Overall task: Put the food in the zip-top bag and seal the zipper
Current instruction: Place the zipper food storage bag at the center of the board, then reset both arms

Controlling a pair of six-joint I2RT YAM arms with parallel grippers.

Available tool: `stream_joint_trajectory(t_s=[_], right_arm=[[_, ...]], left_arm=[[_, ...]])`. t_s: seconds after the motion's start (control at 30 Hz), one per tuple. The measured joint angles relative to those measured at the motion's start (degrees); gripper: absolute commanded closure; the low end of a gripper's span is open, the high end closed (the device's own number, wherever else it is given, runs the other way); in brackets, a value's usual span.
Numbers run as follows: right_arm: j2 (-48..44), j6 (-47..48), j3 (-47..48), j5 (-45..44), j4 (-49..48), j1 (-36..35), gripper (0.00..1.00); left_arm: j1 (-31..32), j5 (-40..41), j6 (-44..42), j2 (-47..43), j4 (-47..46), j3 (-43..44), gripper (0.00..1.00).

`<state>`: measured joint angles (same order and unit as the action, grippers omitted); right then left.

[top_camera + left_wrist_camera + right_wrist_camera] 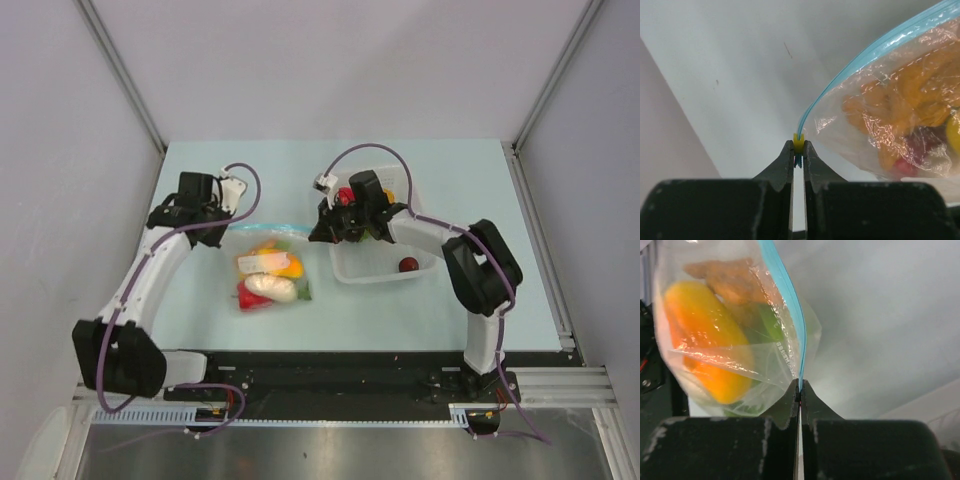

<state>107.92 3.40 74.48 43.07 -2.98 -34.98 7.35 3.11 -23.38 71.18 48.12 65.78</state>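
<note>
The clear zip-top bag (270,278) lies left of the table's middle. It holds several pieces of food: orange, yellow, white, red and green. Its teal zipper (268,228) runs along the far edge. My left gripper (232,220) is at the zipper's left end. In the left wrist view it (798,148) is shut on the yellow slider tab (798,141) on the zipper (865,55). My right gripper (320,232) is at the zipper's right end. In the right wrist view it (800,388) is shut on the zipper (787,305), with an orange piece of food (700,340) inside the bag (785,365).
A white rectangular basket (372,272) stands to the right of the bag, under my right arm. It holds a dark red fruit (408,264), a red one (345,197) and something green (373,231). Grey walls close off the back and sides.
</note>
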Motion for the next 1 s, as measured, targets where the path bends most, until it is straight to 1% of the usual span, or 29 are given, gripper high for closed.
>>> stream_joint_trajectory(t_s=[0.03, 0.13, 0.17, 0.2, 0.23, 0.3, 0.33, 0.37, 0.4, 0.43, 0.47, 0.5, 0.53, 0.57, 0.6, 0.63, 0.67, 0.83, 1.0], right_arm=[[2.1, -0.85, 0.42, -0.74, -0.59, 0.37, 1.0], [5.73, -2.86, 3.41, -1.79, -2.27, 0.63, 0.86], [6.49, -3.17, 4.66, -2.4, -2.67, 0.63, 0.78], [7.1, -3.43, 5.97, -2.73, -2.78, 0.63, 0.76], [7.74, -3.72, 7.19, -2.97, -2.73, 0.63, 0.75], [9.29, -3.89, 10.91, -3.26, -2.23, 0.68, 0.68], [9.57, -3.96, 11.74, -3.32, -2.05, 0.7, 0.65], [9.79, -4.09, 12.92, -3.39, -1.57, 0.74, 0.56], [9.84, -4.31, 13.57, -3.37, -1.27, 0.85, 0.51], [9.84, -4.72, 14.32, -3.26, -0.96, 1.05, 0.45], [9.81, -5.25, 14.82, -3.17, -0.98, 1.11, 0.35], [9.73, -5.4, 15.28, -3.17, -0.98, 1.2, 0.3], [9.35, -5.88, 15.37, -3.21, -0.83, 1.29, 0.24], [8.92, -6.19, 15.37, -3.19, -0.48, 1.42, 0.17], [8.11, -6.38, 15.34, -3.19, -0.02, 1.64, 0.13], [6.97, -6.69, 15.34, -3.23, 0.48, 1.92, 0.02], [5.62, -6.84, 15.34, -3.3, 1.09, 2.32, 0.0], [-4.09, -6.84, 15.34, -3.43, 2.73, 5.79, 0.0], [-14.73, -6.78, 15.28, -3.63, 5.33, 12.68, 0.0]], left_arm=[[-0.2, -0.02, 0.5, 2.19, -1.99, -0.22, 0.96], [-0.46, -0.17, 1.53, 6.73, -5.88, -0.22, 0.94], [-0.63, -0.22, 1.97, 8.07, -6.99, -0.22, 0.93], [-0.83, -0.28, 2.36, 9.31, -7.93, -0.22, 0.92], [-0.98, -0.35, 2.6, 10.38, -8.74, -0.22, 0.89], [-1.31, -0.59, 3.08, 11.69, -9.97, -0.22, 0.84], [-1.51, -1.03, 3.43, 12.07, -10.34, -0.22, 0.76], [-1.66, -1.7, 3.56, 12.17, -10.45, -0.2, 0.72], [-1.79, -2.38, 3.89, 12.17, -10.4, -0.11, 0.67], [-1.88, -3.34, 4.04, 12.17, -10.08, 0.28, 0.56], [-1.92, -4.28, 4.33, 12.17, -9.77, 0.9, 0.5], [-1.99, -5.31, 4.52, 12.17, -9.4, 1.73, 0.42], [-1.99, -6.36, 4.94, 12.07, -8.85, 2.75, 0.24], [-1.99, -7.06, 4.96, 11.87, -8.52, 3.63, 0.17], [-1.99, -7.98, 5.29, 11.45, -8.17, 4.68, 0.15], [-1.99, -8.63, 5.68, 10.84, -7.78, 5.73, 0.01], [-1.99, -9.46, 6.03, 10.12, -7.23, 6.99, 0.0], [-1.99, -11.96, 7.32, 7.39, -3.72, 16.61, 0.01], [-1.99, -14.01, 9.01, 7.17, -0.31, 27.15, 0.0]])
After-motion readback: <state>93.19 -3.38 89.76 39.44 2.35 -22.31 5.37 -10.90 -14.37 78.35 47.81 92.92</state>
